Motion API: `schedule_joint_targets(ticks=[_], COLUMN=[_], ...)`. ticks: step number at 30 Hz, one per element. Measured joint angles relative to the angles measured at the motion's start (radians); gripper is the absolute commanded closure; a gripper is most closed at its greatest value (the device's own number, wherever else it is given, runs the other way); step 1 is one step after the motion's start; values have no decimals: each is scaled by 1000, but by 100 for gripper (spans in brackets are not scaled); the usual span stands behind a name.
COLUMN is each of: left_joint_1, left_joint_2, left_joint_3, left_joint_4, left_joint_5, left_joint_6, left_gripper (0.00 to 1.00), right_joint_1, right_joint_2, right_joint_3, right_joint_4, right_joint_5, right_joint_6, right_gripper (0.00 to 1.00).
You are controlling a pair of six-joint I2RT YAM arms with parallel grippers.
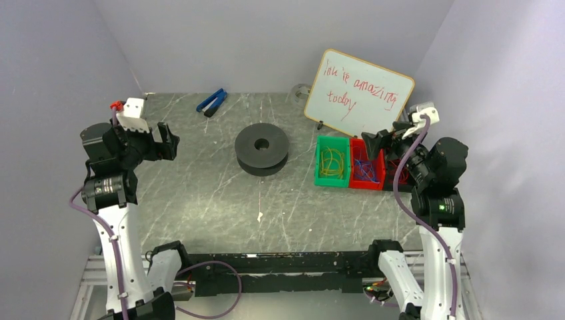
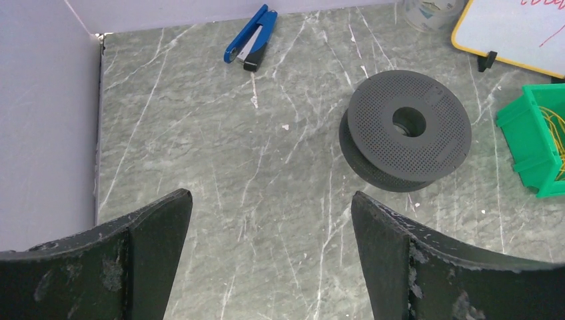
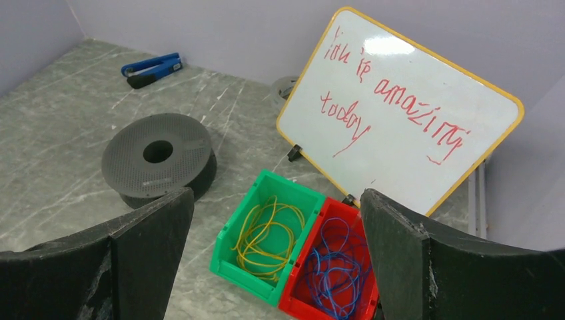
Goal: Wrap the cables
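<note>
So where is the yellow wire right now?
In the top view the cables lie coiled inside the green bin, right of the black spool, with the red bin on its other side.

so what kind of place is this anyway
Likely a robot lab test cell: plain walls box in a table staged with a black spool, a green bin of yellow cables, and a handwritten whiteboard.

Grey marbled table [image 1: 200,197] carries black spool [image 1: 262,148], blue stapler [image 1: 212,102], green bin [image 1: 331,183], red bin [image 1: 366,185], whiteboard [image 1: 360,93].
</note>
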Motion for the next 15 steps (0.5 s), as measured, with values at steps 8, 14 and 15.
schedule_joint_targets(ticks=[8, 14, 15], left_joint_1=[12, 14, 14], left_joint_2=[0, 13, 15], left_joint_3=[-23, -56, -56], left_joint_4=[14, 11, 11], left_joint_5=[74, 124, 131], left_joint_6=[24, 57, 63], left_gripper=[6, 6, 6], right_joint_1=[1, 2, 2], right_joint_2=[8, 24, 26], right_joint_3=[-67, -92, -93], right_joint_4=[16, 16, 16], right_joint_5=[-72, -127, -135], right_joint_6=[-108, -143, -145], right_gripper=[1, 1, 1])
